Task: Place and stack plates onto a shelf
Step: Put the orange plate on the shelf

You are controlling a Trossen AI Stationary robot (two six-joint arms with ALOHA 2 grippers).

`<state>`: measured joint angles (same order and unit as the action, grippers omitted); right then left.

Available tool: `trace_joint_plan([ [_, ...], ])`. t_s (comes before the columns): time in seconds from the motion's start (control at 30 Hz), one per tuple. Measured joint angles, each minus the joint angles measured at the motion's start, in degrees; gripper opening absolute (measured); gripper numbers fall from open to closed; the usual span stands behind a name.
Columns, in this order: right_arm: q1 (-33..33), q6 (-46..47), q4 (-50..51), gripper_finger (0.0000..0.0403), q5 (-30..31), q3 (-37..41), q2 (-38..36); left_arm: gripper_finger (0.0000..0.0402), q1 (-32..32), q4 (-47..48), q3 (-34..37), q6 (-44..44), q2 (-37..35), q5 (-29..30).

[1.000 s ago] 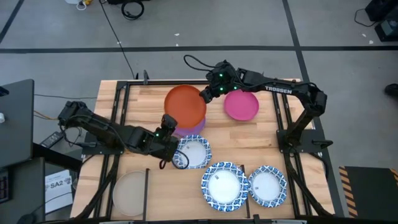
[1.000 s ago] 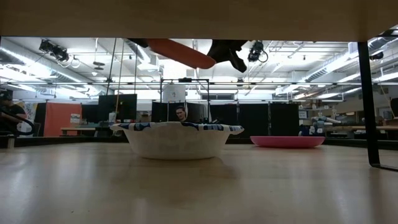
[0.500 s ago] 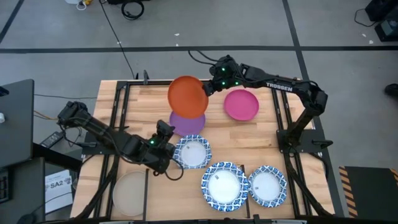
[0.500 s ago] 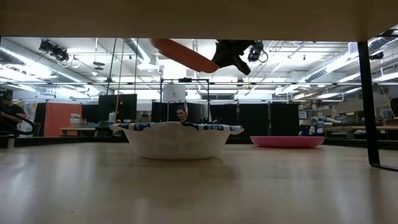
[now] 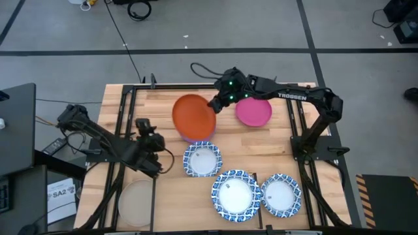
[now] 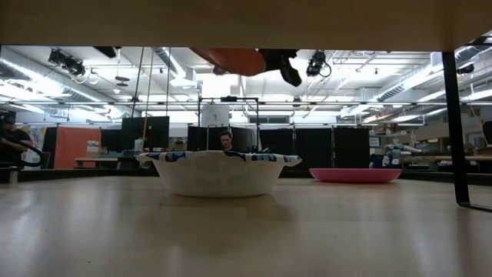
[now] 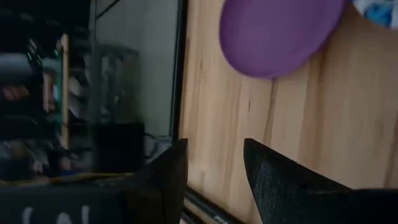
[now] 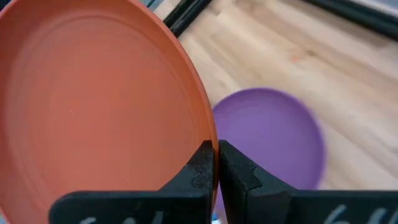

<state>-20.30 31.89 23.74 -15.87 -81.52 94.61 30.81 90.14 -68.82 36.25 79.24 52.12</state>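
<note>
My right gripper (image 5: 214,104) is shut on the orange plate (image 5: 193,116), which it holds in the air over the purple plate (image 8: 270,140). Only a sliver of the purple plate (image 5: 190,139) shows below the orange one in the high view. It lies flat on the wooden shelf (image 5: 150,98). My left gripper (image 5: 160,156) stands open over bare wood, left of a blue-rimmed plate (image 5: 202,159); nothing is between its fingers (image 7: 214,168). The magenta plate (image 5: 253,111) rests on the shelf at the far right. My right gripper pinches the orange plate's rim (image 8: 205,134) between its two fingers, at the side of the plate toward the table's right edge. The fingers come slanting down from the far right. The plate is lifted clear (image 6: 231,60) and sits close to level above the purple plate.
Two more blue-rimmed plates (image 5: 235,194) (image 5: 281,194) lie near the front edge, and a pale beige plate (image 5: 138,202) at the front left. Thin black bars (image 5: 154,196) divide the shelf into bays. A black upright (image 6: 455,131) stands at the right in the low view.
My left gripper has drawn back from the blue-rimmed plate toward the table's left edge and rolled about its own axis, staying open. My right gripper has swung the orange plate a little toward the far edge and back; the plate now sits flatter over the purple one.
</note>
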Motion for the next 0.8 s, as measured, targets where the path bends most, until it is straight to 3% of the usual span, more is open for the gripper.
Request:
trace_joint_plan([
  [0.17,4.0,-0.1,-0.9,0.0018,-0.4,0.0,0.0,0.0162,0.9,-3.0,3.0,0.9,-8.8,0.6],
  [0.53,10.6,0.1,-6.0,0.0018,-0.4,0.0,0.0,0.0162,0.9,-14.6,18.1,5.2,-32.8,0.7],
  [0.8,14.6,1.2,-8.2,0.0018,-0.3,0.0,0.0,0.0162,0.8,-18.7,22.5,8.5,-43.3,0.8],
])
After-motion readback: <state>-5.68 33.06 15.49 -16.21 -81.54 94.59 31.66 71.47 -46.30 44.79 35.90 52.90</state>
